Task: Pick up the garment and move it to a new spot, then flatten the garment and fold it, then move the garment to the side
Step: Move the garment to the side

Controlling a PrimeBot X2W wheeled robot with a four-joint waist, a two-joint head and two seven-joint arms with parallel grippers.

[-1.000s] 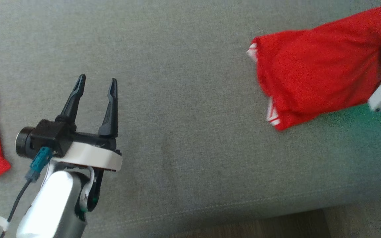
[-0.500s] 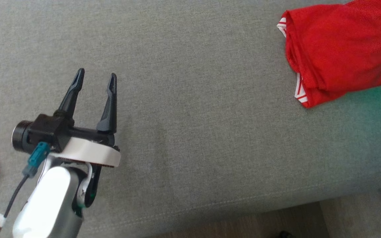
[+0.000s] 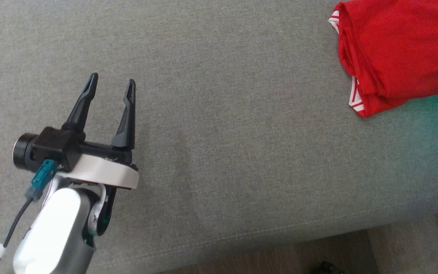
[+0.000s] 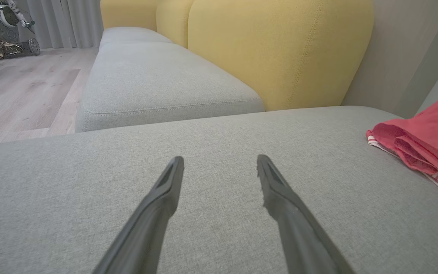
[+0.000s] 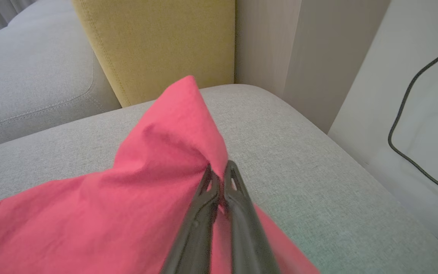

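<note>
Garment is soft, light and floppy, so my right tool pinches a bunched edge while my left tool hangs open.

The grey seat cushion lies bare across its middle, giving open passage between the left gripper (fingers spread) and the red garment at the right end. The yellow backrest blocks the far side, and a wall closes off the right end.
</note>
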